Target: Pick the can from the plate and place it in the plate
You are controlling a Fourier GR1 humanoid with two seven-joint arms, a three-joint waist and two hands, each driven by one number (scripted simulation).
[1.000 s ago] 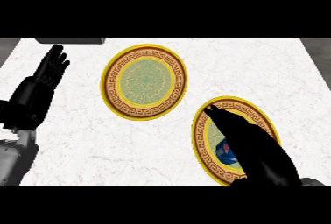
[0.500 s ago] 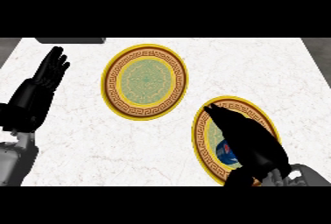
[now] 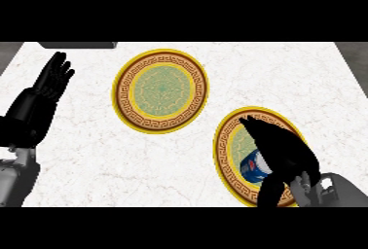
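The right hand [image 3: 282,151] hangs over the near plate [image 3: 229,160] at the lower right of the marble counter [image 3: 302,78], its fingers and thumb open beside the can [image 3: 253,168], which rests on that plate and shows only a blue, white and red patch (no lettering on it can be read). The far plate [image 3: 161,90], gold-rimmed with a green centre, stands apart at upper middle. The left hand [image 3: 52,80] rests open at the left edge, fingers straight.
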